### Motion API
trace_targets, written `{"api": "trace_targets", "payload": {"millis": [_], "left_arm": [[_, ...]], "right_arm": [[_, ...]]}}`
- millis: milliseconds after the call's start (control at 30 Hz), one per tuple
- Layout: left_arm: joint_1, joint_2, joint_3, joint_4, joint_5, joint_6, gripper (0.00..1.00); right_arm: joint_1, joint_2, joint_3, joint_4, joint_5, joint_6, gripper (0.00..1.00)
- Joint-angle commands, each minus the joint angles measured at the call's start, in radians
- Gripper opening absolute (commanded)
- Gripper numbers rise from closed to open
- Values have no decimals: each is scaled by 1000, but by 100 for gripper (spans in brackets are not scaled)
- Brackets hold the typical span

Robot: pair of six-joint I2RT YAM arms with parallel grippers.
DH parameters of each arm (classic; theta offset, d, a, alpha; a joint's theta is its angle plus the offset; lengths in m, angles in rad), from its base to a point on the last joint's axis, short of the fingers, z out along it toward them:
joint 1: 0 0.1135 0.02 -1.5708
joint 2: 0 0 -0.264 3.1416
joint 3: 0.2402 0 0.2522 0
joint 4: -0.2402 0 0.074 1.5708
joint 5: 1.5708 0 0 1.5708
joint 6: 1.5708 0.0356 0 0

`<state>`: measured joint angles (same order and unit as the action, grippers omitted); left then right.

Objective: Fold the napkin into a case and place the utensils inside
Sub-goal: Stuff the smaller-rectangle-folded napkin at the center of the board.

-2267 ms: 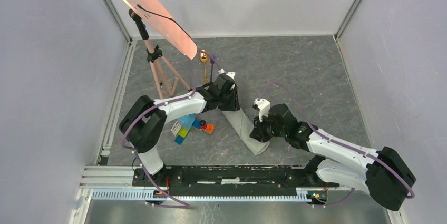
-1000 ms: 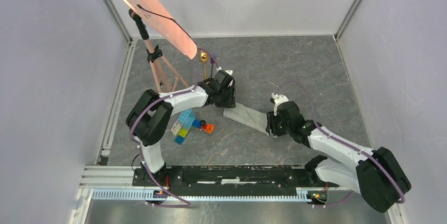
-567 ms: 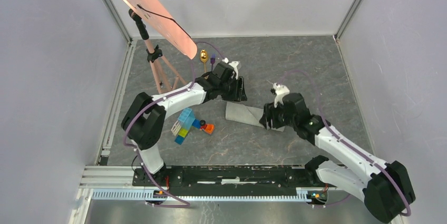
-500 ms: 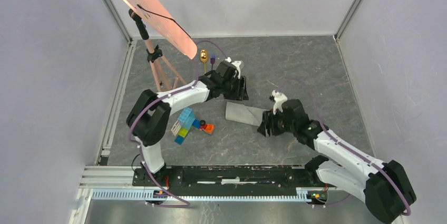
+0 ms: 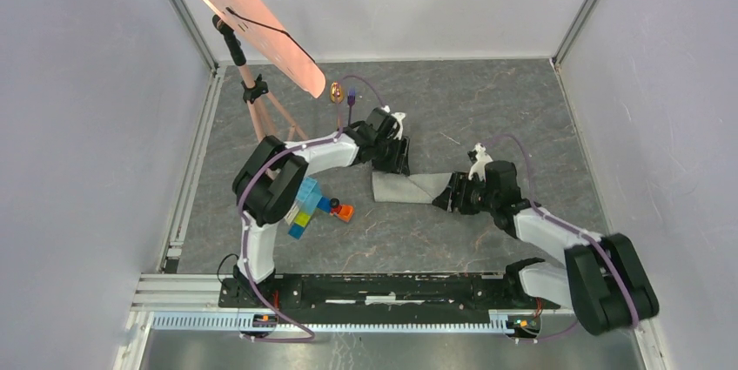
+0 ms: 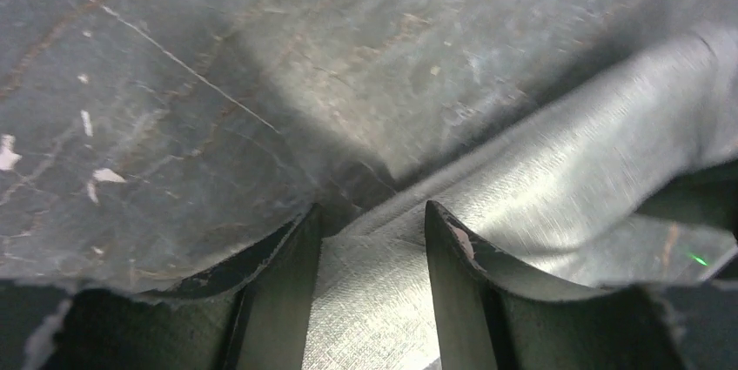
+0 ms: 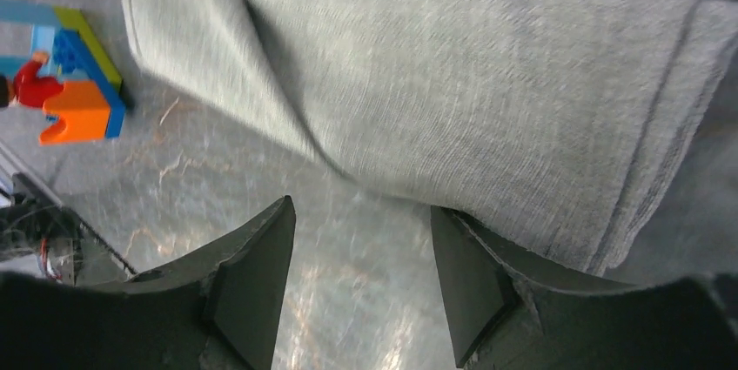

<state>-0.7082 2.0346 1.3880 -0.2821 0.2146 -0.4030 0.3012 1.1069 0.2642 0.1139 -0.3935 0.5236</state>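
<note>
The napkin lies as a narrow grey-green case, almost level across the middle of the table. My left gripper hangs open over its left end; in the left wrist view its fingers straddle the cloth, which lies flat beneath them. At the strip's right end my right gripper is open. In the right wrist view bare table shows between its fingers, with the cloth just beyond and touching the right finger. The gold spoon and purple fork lie at the back, just right of the pink board.
Colourful toy blocks sit left of the strip, also seen as toy blocks in the right wrist view. A tripod carrying a pink board stands at the back left. Grey walls close in the table.
The strip has swung from a diagonal to nearly level. Both grippers have opened and let go. The right gripper moved out to the strip's right end; the left came back to its left end.
</note>
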Motion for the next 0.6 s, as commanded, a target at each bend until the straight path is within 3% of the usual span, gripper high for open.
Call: {"api": "trace_targets", "payload": {"millis": [0,233,267,367,567], "left_arm": [[-17,-125,-197,152,38,-32,56],[-144,-291,-433,334,18,-198,56],[-230,-313,-494,422,-4,-308,56],[-320,-334,-532,481,-59,-380,56],[-337,-474,-620,469,-135,-400,57]], "right_arm": [[-60,180,118,-1,-3,-147,65],[-46,476,426,-162,-138,-292,62],[-9,474,461,-197,-124,-327,63],[46,480,492,-277,-129,-391,62],[56,390,463,-370,-50,-481,66]]}}
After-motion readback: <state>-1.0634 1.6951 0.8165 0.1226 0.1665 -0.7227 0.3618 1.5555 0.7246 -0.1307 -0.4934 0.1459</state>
